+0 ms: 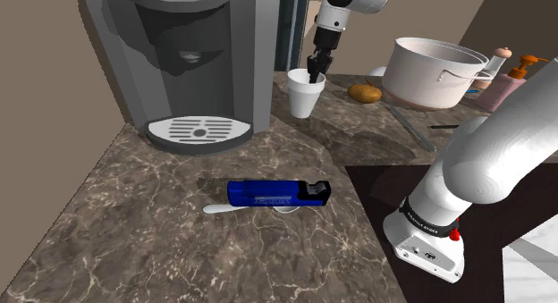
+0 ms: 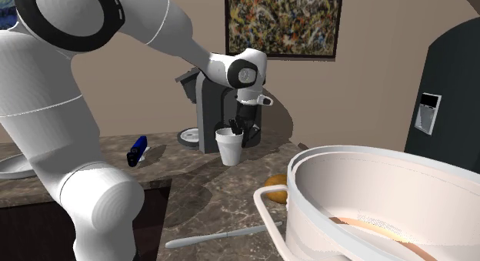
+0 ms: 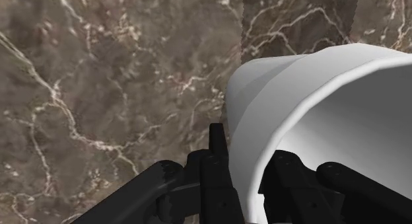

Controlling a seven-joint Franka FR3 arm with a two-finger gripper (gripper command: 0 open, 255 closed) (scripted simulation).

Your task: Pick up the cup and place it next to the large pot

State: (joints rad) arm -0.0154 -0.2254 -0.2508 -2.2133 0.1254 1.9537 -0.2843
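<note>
While upright, white cup (image 1: 304, 97), rim clasped by gripper (image 1: 317, 76).

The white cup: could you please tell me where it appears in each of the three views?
Shoulder view: the cup stands top centre, right of the coffee machine.
Second exterior view: the cup is near centre, before the coffee machine.
Wrist view: the cup is close up, at the gripper.
Shared landmark: the gripper at its rim.

We see a glossy white arm (image 1: 487, 158) built of fat, rounded segments with dark joints (image 2: 246, 74). A black band (image 1: 424, 219) with small white lettering rings its boxy white foot, near a red dot (image 1: 455, 231). The hand (image 1: 316, 75) is all black, with two slim fingers (image 3: 216, 150).
</note>
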